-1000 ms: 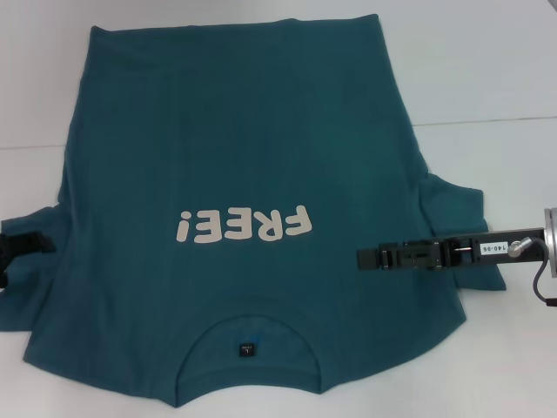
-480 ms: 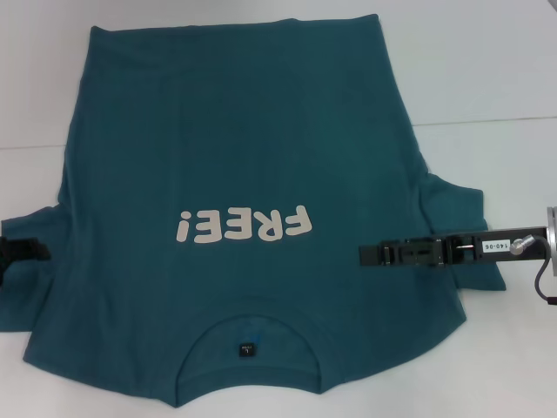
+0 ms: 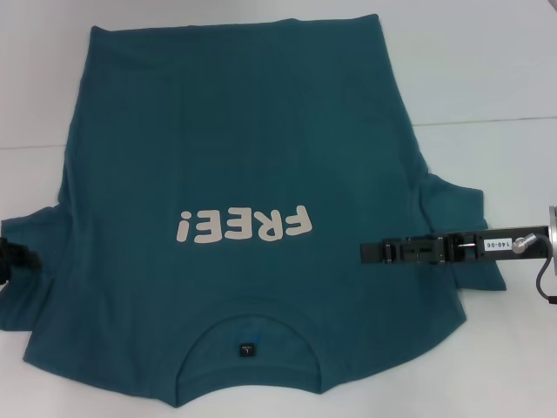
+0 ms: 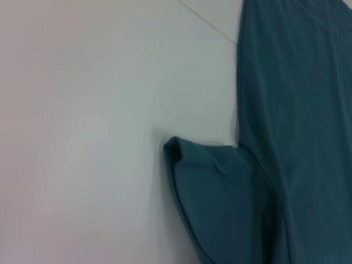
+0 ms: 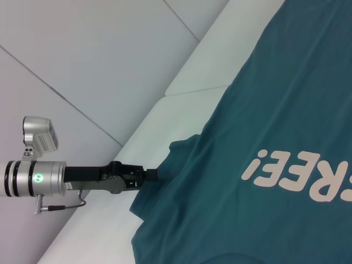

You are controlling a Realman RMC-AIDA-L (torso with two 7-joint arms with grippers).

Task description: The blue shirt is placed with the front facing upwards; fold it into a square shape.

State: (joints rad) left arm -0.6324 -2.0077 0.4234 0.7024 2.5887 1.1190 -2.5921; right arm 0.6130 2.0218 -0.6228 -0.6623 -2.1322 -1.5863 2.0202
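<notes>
Left gripper [image 3: 10, 258] pulled back toward the left edge since the earlier frame; right gripper [image 3: 370, 253] slid slightly rightward, shirt unchanged.

Large dark teal-blue short-sleeved cotton T-shirt [image 3: 235, 157] lies flat, front up, on the white table [image 3: 496, 78], white "FREE!" print [image 3: 243, 225] on the chest, round collar with small black neck label [image 3: 247, 350] nearest the robot. Left gripper sits at the shirt's left sleeve [image 4: 214, 192], tip touching the sleeve edge in the right wrist view [image 5: 149, 174]; cannot tell if its fingers are spread or pressed. Right gripper lies horizontal over the right sleeve [image 3: 461, 218], pointing toward the chest; finger state cannot be told either.
</notes>
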